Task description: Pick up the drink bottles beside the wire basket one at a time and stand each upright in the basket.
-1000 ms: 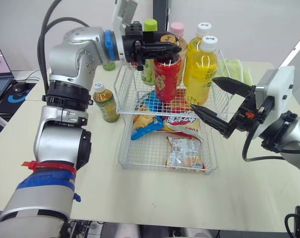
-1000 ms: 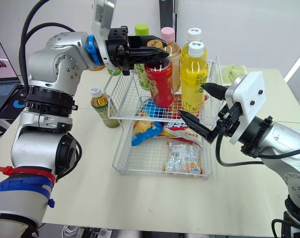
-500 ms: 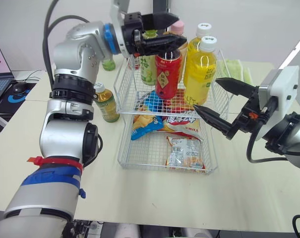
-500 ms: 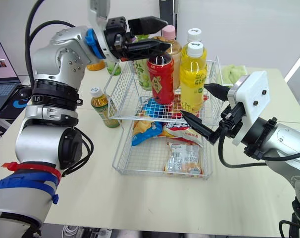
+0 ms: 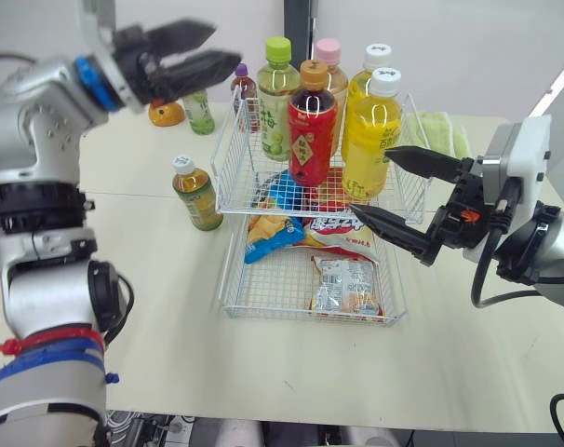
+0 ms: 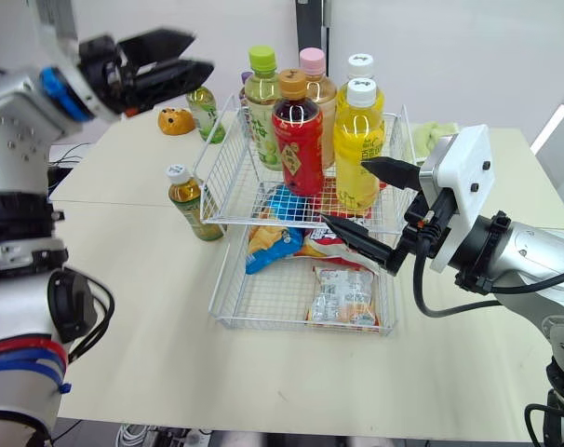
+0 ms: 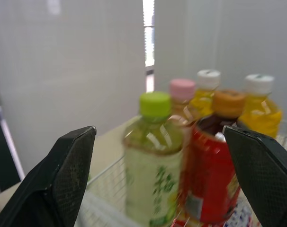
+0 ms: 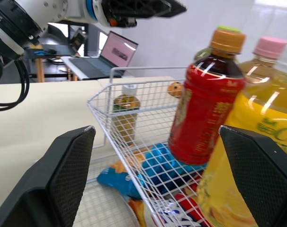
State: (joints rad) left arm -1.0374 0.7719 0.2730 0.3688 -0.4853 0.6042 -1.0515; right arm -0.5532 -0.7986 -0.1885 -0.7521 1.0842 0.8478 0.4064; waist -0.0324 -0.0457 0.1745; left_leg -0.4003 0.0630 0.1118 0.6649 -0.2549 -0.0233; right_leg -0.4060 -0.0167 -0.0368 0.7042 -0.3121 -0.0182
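Currently my left end effector [image 5: 226,44] hangs spread and empty off the wire basket's [image 5: 224,163] 10 o'clock corner; my right end effector [image 5: 370,182] gapes at its 3 o'clock rim.

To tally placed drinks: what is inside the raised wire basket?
In the wire basket stand five bottles: red bottle, green-capped bottle, pink-capped bottle, front yellow bottle, rear yellow bottle. Front ones cover the rear ones' lower halves; anything behind is hidden.
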